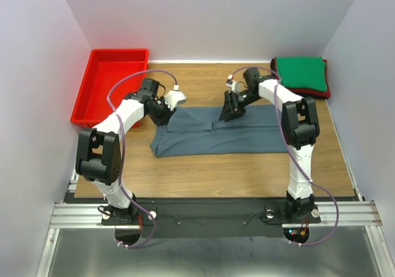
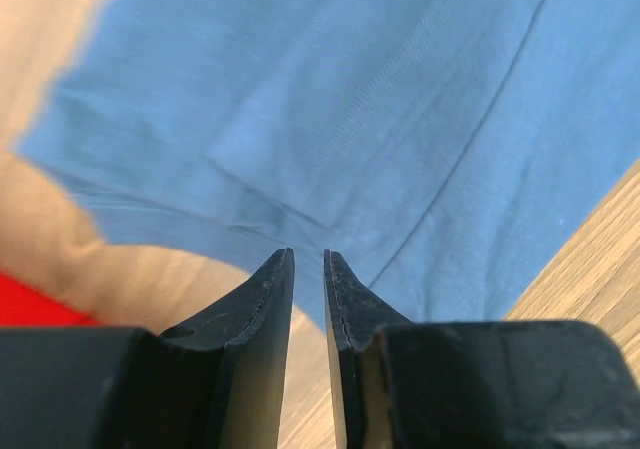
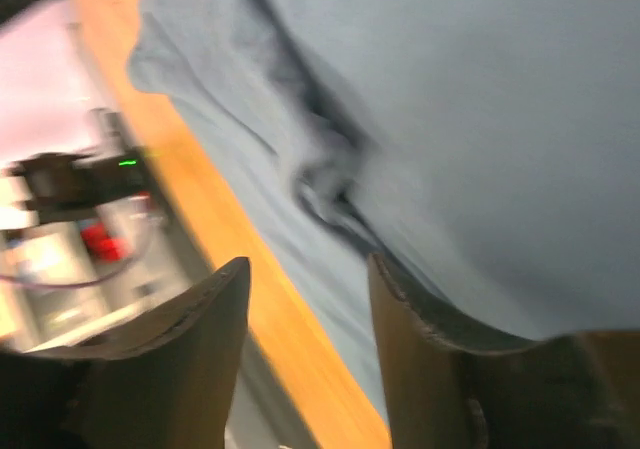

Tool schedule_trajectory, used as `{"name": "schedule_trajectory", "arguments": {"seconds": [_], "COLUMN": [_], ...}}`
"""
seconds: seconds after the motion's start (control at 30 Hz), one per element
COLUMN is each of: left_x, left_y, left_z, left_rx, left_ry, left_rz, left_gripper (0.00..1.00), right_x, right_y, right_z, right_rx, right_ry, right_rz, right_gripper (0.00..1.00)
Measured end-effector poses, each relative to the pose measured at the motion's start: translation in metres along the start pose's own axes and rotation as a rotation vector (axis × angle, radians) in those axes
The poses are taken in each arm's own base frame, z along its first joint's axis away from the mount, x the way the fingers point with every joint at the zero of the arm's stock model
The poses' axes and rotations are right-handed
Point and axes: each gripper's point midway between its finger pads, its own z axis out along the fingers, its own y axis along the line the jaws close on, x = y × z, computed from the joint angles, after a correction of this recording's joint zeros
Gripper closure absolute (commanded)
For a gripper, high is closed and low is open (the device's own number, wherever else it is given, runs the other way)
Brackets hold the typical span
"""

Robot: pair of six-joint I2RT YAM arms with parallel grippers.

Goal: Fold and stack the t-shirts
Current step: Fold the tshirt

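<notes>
The wooden surface (image 1: 247,166) fills the middle of the top view. Its near edge is in view between the arm bases.

The slate blue-grey t-shirt (image 1: 216,138) lies flat across the centre of it as a long band running left to right, with a fold line along its far half. Both far corners are covered by the arms. In the left wrist view the cloth (image 2: 400,119) looks brighter blue and runs off the top and right edges. In the right wrist view it (image 3: 480,119) is smeared by blur, so its creases are hard to read.

The red tray (image 1: 111,82) sits at the far left corner, close to the shirt.

At the far right corner is a folded stack with the green t-shirt (image 1: 300,72) on top. The red t-shirt (image 1: 326,90) beneath shows only as a rim, and any lower layers cannot be made out.

The left arm (image 1: 126,113) reaches to the shirt's far left corner. The left jaws are drawn almost together with only a thin slit, and nothing is seen in it.

The right arm (image 1: 290,104) bends over the shirt's far edge near the middle. The right jaws stand wide apart and hold nothing.
</notes>
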Motion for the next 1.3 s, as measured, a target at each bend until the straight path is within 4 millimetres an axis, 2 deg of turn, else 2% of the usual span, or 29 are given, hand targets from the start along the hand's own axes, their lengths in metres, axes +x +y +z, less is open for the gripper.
{"name": "schedule_trajectory", "arguments": {"seconds": [0.03, 0.13, 0.17, 0.23, 0.27, 0.33, 0.43, 0.53, 0.6, 0.67, 0.83, 0.93, 1.03, 1.07, 1.17, 1.27, 1.3], "left_x": [-0.007, -0.024, -0.029, -0.033, -0.033, -0.033, -0.027, -0.016, -0.004, 0.006, -0.011, -0.04, -0.075, -0.09, -0.113, -0.126, -0.128], "left_y": [0.003, 0.008, 0.009, 0.006, 0.002, -0.005, -0.018, -0.026, -0.024, -0.019, 0.014, 0.055, 0.102, 0.122, 0.154, 0.161, 0.161], "left_z": [-0.006, -0.017, -0.018, -0.015, -0.012, -0.004, 0.012, 0.033, 0.047, 0.059, 0.07, 0.086, 0.103, 0.106, 0.104, 0.083, 0.078], "left_rx": [-0.015, -0.047, -0.054, -0.051, -0.045, -0.042, -0.026, -0.008, -0.017, -0.03, -0.108, -0.177, -0.255, -0.292, -0.346, -0.36, -0.357], "left_ry": [-0.02, -0.072, -0.085, -0.092, -0.087, -0.075, -0.038, 0.014, 0.061, 0.101, 0.096, 0.072, 0.024, -0.005, -0.056, -0.099, -0.111], "left_rz": [-0.005, -0.041, -0.053, -0.068, -0.083, -0.095, -0.121, -0.165, -0.198, -0.227, -0.236, -0.205, -0.163, -0.145, -0.122, -0.126, -0.132], "left_gripper": [0.73, 0.76, 0.81, 0.85, 0.9, 0.92, 0.96, 1.0, 1.0, 1.0, 1.0, 1.0, 1.0, 1.0, 1.0, 1.0, 1.0], "right_x": [-0.004, -0.021, -0.025, -0.03, -0.029, -0.021, -0.008, 0.016, 0.029, 0.038, 0.072, 0.102, 0.123, 0.123, 0.103, 0.065, 0.058], "right_y": [-0.005, -0.025, -0.034, -0.06, -0.071, -0.103, -0.131, -0.153, -0.158, -0.157, -0.146, -0.126, -0.095, -0.088, -0.063, -0.048, -0.045], "right_z": [-0.012, -0.052, -0.063, -0.09, -0.099, -0.124, -0.136, -0.132, -0.13, -0.129, -0.123, -0.109, -0.087, -0.082, -0.078, -0.094, -0.1], "right_rx": [0.037, 0.161, 0.199, 0.308, 0.348, 0.474, 0.569, 0.635, 0.647, 0.647, 0.605, 0.509, 0.371, 0.345, 0.289, 0.309, 0.319], "right_ry": [-0.013, -0.069, -0.084, -0.108, -0.111, -0.094, -0.054, 0.032, 0.077, 0.097, 0.16, 0.23, 0.304, 0.31, 0.285, 0.183, 0.162], "right_rz": [-0.031, -0.08, -0.09, -0.092, -0.09, -0.067, -0.049, -0.034, -0.021, -0.018, 0.015, 0.049, 0.042, 0.034, -0.04, -0.157, -0.184], "right_gripper": [0.55, 0.61, 0.66, 0.78, 0.8, 0.82, 0.88, 0.89, 0.92, 0.94, 0.96, 0.95, 0.87, 0.83, 0.8, 0.82, 0.83]}}
